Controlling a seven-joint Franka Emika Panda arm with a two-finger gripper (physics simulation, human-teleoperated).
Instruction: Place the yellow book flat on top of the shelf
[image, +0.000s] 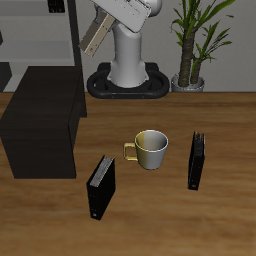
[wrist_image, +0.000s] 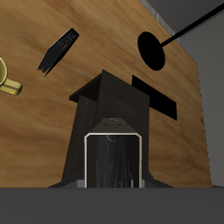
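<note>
status: grasp made; book lifted. the pincer (image: 90, 42) hangs high near the robot base, well apart from every obj on the tabletop (image: 150, 220). its fingers are closed on a book. target obj: the yellow book (image: 198, 160) is judged to be the one held in the pincer, not the thin black vol standing on edge beside the mug (image: 152, 148), on the side away from the shelf (image: 40, 125). its beige-yellow cover shows in the ext cam. it is also seen in the wrist view. do not confuse w/ the thicker black book (image: 100, 187), which stands nearer the tabletop's front edge, between shelf and mug. that book also appears in the wrist view (wrist_image: 57, 49), near the mug's handle (wrist_image: 5, 80). destination: the shelf is a large black box w/ a flat top and nothing on it. next move, as a judgement: carry the held book across to above the shelf, rotate the book to lie on a broad cover and release. risks: clipping the mug in transit; tipping the upright book during descent.
</note>
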